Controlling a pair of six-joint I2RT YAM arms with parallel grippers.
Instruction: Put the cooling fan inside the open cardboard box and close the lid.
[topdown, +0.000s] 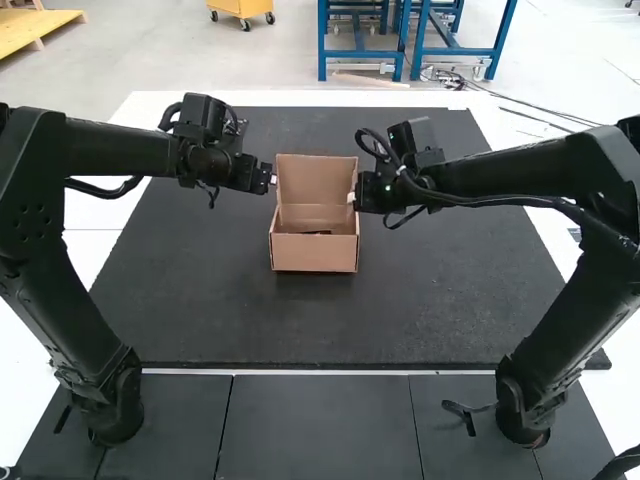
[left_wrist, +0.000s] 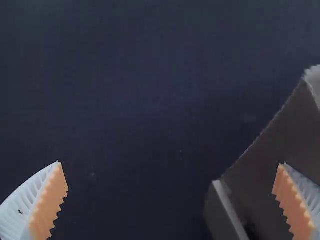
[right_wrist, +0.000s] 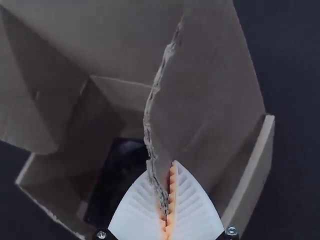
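Small brown open cardboard box (topdown: 314, 250) sat mid-way on the black rubber table mat (topdown: 180, 290). Black cooling fan (right_wrist: 117, 175) lay down inside the box, on its floor, a dark shape below the rim. The upright brown cardboard lid flap (topdown: 316, 178) stood at the box's far side. Right claw (right_wrist: 170, 167) was at the box's right far corner, above the fan, white ribbed fingers (right_wrist: 192, 200) pressed together on the flap's torn edge. Left claw (topdown: 268, 178) was just beside the flap's left edge, outside the box and well apart from the fan, fingers (left_wrist: 47, 197) spread wide with nothing between them; a cardboard edge (left_wrist: 270, 150) sat next to one finger.
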